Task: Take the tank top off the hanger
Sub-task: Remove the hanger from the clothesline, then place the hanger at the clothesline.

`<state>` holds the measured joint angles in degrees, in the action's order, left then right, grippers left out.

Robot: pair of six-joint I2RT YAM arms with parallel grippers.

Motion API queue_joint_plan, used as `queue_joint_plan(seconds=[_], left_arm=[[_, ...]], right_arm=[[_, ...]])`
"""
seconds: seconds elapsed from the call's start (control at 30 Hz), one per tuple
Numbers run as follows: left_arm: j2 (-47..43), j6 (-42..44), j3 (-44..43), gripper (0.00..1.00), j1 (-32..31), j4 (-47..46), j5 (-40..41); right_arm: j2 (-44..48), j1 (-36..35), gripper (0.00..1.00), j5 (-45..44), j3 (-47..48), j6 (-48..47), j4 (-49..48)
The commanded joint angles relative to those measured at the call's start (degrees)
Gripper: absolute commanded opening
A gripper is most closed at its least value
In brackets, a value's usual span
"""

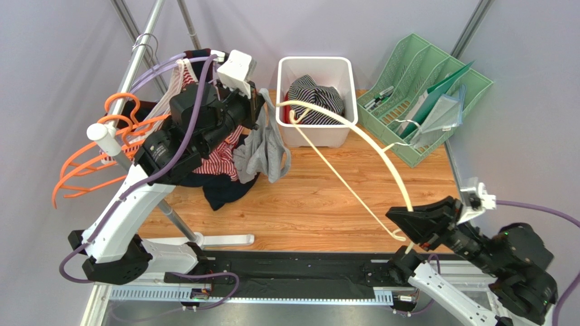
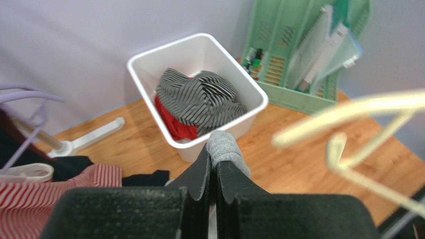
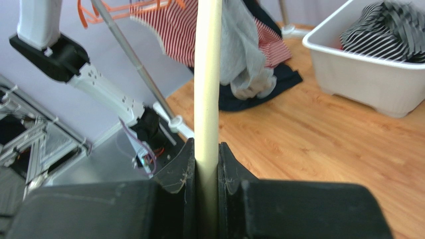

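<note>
You have bare worktop (image 1: 320,210) at centre, though the cream hanger (image 3: 207,74) cuts across it toward 5 o'clock. The white bin (image 1: 316,136) blocks 12, the green rack (image 1: 412,61) 2, and the rail pole (image 1: 150,27) 10.
</note>
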<state>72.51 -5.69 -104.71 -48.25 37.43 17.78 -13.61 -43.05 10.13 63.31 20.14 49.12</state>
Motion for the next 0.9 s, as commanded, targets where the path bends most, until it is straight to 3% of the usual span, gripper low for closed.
queue_joint_plan(seconds=[0.0,0.17,0.4,0.5,0.53,0.87], left_arm=[[-1.84,-0.89,2.39,0.00,0.00,-1.31,-13.88],[-5.70,-6.34,7.22,0.00,-0.09,-1.31,-31.63],[-12.74,-8.98,17.59,0.00,-0.09,-2.53,-52.21],[-17.30,-8.55,24.09,0.00,-0.09,-4.20,-59.95],[-18.53,-8.46,25.76,0.00,-0.09,-4.47,-61.45],[-33.47,-9.07,42.28,0.00,-0.09,-4.56,-65.94]], right_arm=[[1.56,-0.02,0.00,-9.06,4.89,0.78,-0.78],[-3.26,-0.02,0.00,-20.31,6.56,1.74,-0.34],[-19.33,0.07,0.00,-19.89,14.81,-4.22,2.55],[-26.53,0.07,0.00,-13.40,18.69,-11.58,5.02],[-27.43,0.07,0.00,-7.47,18.78,-13.27,4.58],[-40.08,0.15,0.00,11.40,18.95,-25.93,1.33]])
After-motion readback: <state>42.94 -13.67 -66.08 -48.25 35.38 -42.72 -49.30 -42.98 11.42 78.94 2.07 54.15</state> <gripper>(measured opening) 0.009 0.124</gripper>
